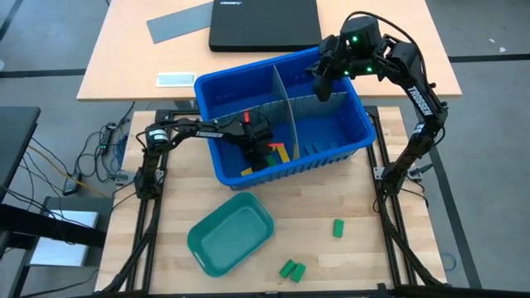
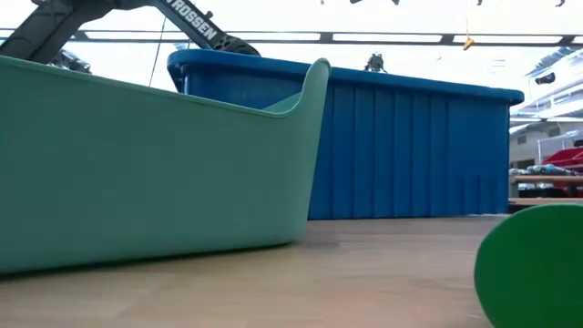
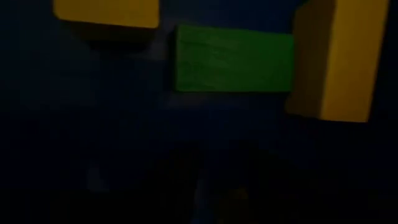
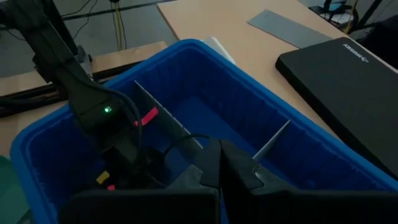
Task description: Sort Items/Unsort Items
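Down at centre frame, the left gripper [image 1: 263, 156] reaches into the blue bin [image 1: 348, 145] over the blocks [image 1: 280, 152]; its fingers are partly open. The right gripper [image 1: 321, 84], fingers pressed together, hovers upper right.

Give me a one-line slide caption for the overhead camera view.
Left gripper reaches among blocks inside the blue divided bin; right gripper hovers above it; teal tray and green blocks outside.

Grey dividers [image 1: 286, 103] split the blue bin [image 1: 348, 149] into tight bays; the table [image 1: 373, 240] beside the teal tray [image 1: 199, 240] lies open.

Blue bin [image 1: 348, 124], teal tray [image 1: 217, 248], green blocks [image 1: 291, 269].
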Robot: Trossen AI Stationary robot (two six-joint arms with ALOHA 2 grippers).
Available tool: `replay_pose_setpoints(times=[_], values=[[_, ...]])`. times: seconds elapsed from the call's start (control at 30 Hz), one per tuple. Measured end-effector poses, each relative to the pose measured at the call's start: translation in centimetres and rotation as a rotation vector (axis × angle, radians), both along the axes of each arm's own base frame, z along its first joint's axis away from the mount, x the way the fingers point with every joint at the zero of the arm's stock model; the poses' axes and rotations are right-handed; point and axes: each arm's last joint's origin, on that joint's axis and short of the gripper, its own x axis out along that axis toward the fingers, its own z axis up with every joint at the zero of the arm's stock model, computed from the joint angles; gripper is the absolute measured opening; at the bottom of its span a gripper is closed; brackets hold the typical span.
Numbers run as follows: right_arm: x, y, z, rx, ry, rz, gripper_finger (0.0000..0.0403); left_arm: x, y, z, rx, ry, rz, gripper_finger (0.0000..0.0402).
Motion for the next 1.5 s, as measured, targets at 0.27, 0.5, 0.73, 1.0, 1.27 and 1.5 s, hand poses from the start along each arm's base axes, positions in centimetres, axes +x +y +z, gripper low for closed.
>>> replay_pose_setpoints(times=[0.27, 0.5, 0.73, 1.0, 1.27, 1.5], values=[[0.0, 0.1, 0.0, 0.001, -0.001, 0.001, 0.0, 0.0, 1.8, 1.3, -0.052, -0.003, 0.02, 0.0009], [0.0, 0.0, 0.0, 0.037, -0.022, -0.024, 0.0, -0.3, 3.0, 2.5, -0.038, 0.017, -0.018, 0.0003], [0.1, 0.0, 0.1, 0.077, -0.05, -0.053, 0.0, -0.4, 3.0, 2.7, -0.105, 0.0, -0.031, 0.0002], [0.1, 0.0, 0.1, 0.13, -0.077, -0.088, 0.0, -0.1, 2.3, 3.1, -0.21, -0.039, -0.07, 0.0054], [0.1, 0.0, 0.1, 0.139, -0.089, -0.095, 0.0, 1.7, 1.8, 6.0, -0.104, -0.217, -0.388, 0.0108], [0.1, 0.0, 0.1, 0.124, -0.082, -0.085, 0.0, 3.2, 0.7, 6.6, 0.189, -0.227, -0.6, 0.0129]])
